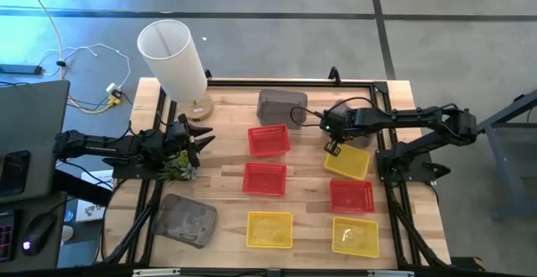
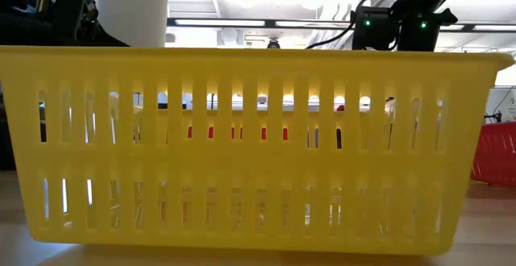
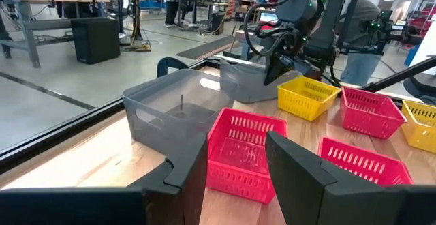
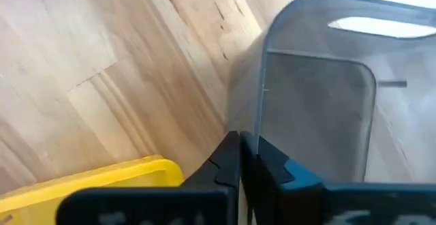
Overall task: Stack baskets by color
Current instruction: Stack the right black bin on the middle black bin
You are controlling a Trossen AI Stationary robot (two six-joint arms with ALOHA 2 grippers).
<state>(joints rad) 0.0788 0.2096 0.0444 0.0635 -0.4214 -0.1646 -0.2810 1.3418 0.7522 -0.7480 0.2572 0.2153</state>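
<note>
Now right pincer clamped on grey basket rim, left pincer partly open, empty.

Wooden table: red, yellow, grey baskets; white cylinder; green clump.

The high camera looks down at a slant on the whole worktop. The low camera sits at worktop level, pressed close to a yellow basket that fills its picture. The left wrist camera faces across the worktop toward the grey basket. The right wrist camera sits very near another grey basket's wall, which the left wrist view shares.
</note>
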